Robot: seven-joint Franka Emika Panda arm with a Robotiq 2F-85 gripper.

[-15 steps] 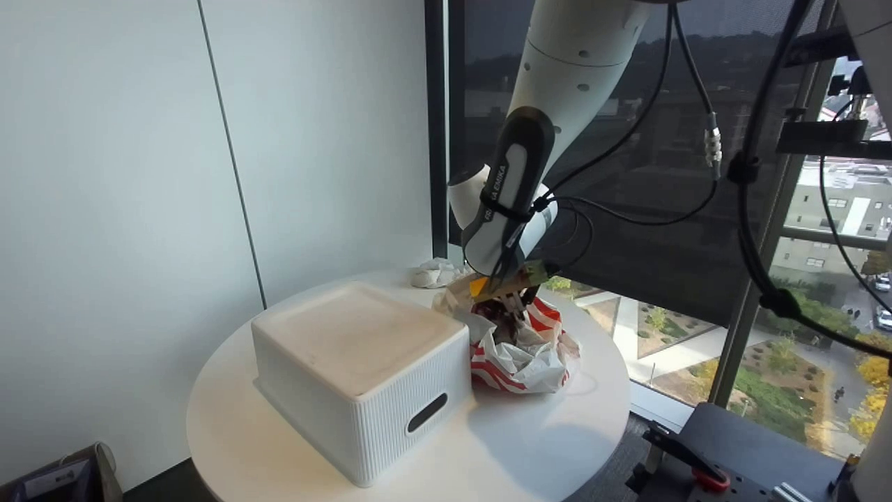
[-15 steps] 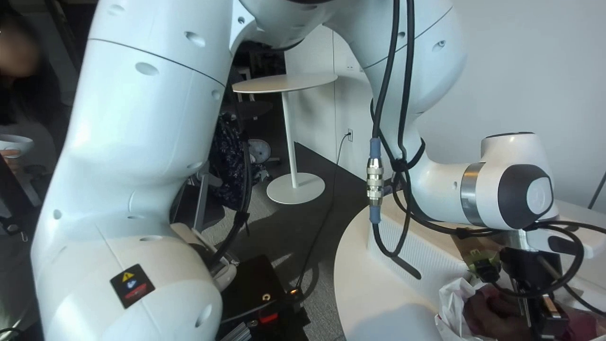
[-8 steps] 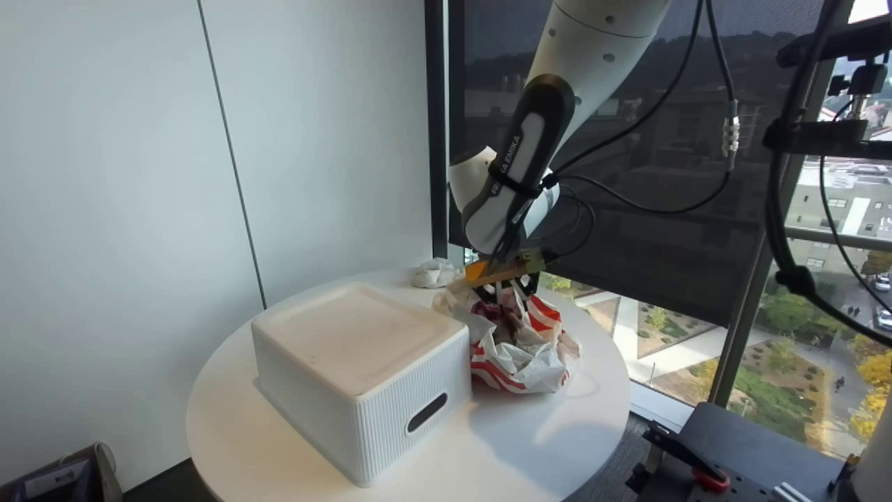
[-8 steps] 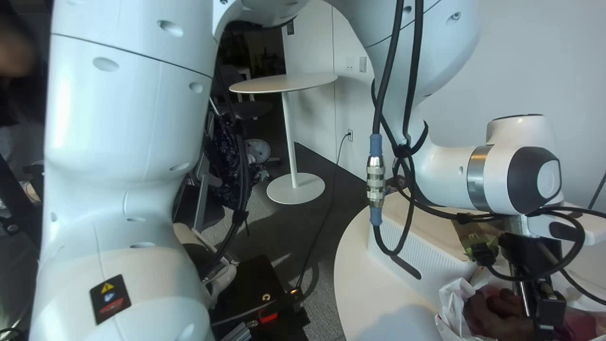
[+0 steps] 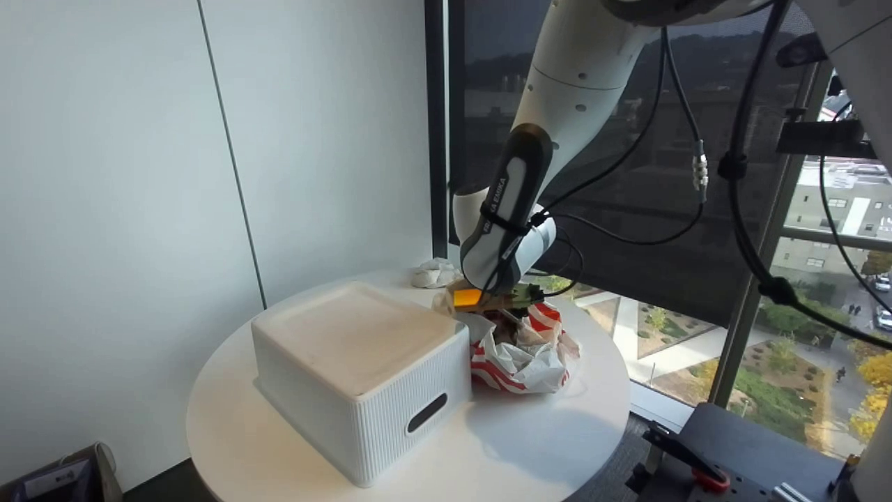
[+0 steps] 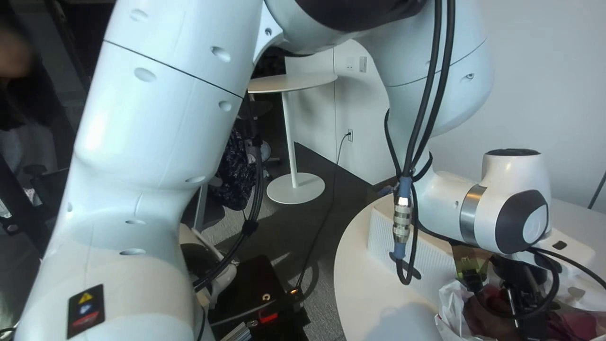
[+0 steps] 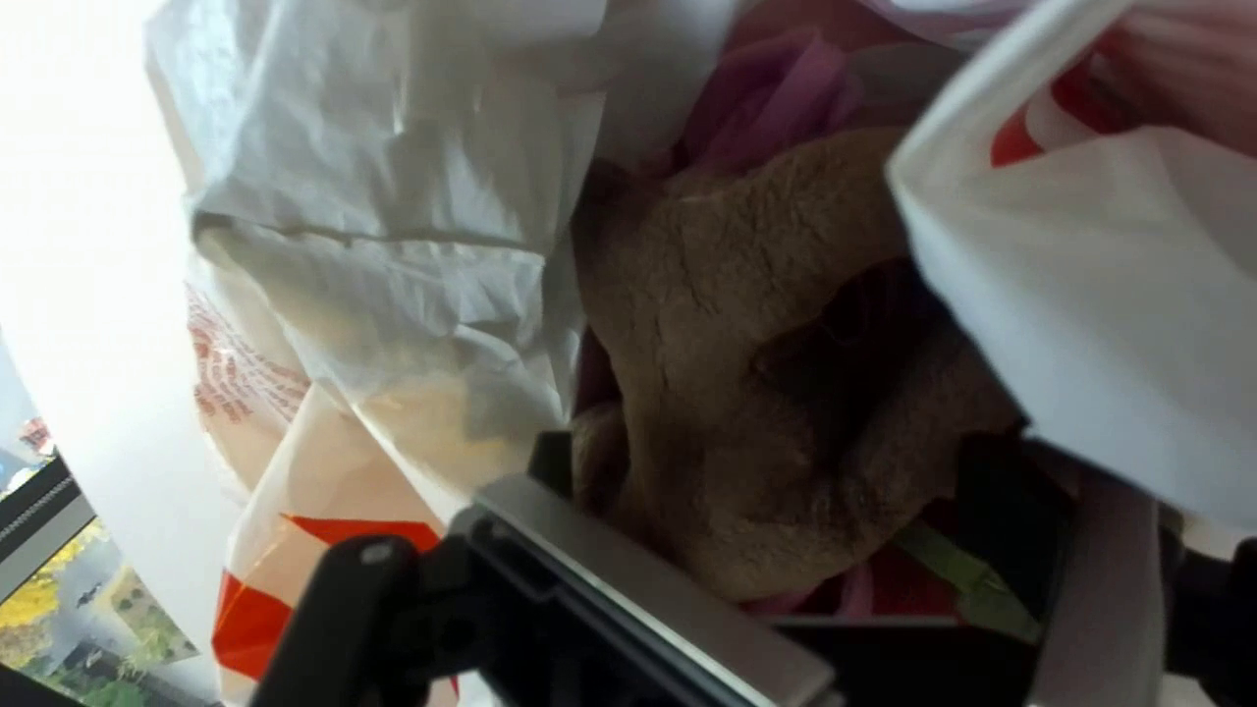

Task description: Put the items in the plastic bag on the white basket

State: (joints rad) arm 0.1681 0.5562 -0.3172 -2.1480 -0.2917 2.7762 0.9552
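The basket (image 5: 387,418) is found white, its sides ribbed; the plastic bag (image 5: 529,366) white, red-striped. In the wrist view, the toy (image 7: 707,324) is recorded brown, the cloth (image 7: 776,103) at one o'clock pink, the piece (image 7: 967,574) at four o'clock green.

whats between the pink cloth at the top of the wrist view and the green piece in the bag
The brown lumpy toy fills most of the stretch between the pink cloth and the green piece; the wrist view shows it.
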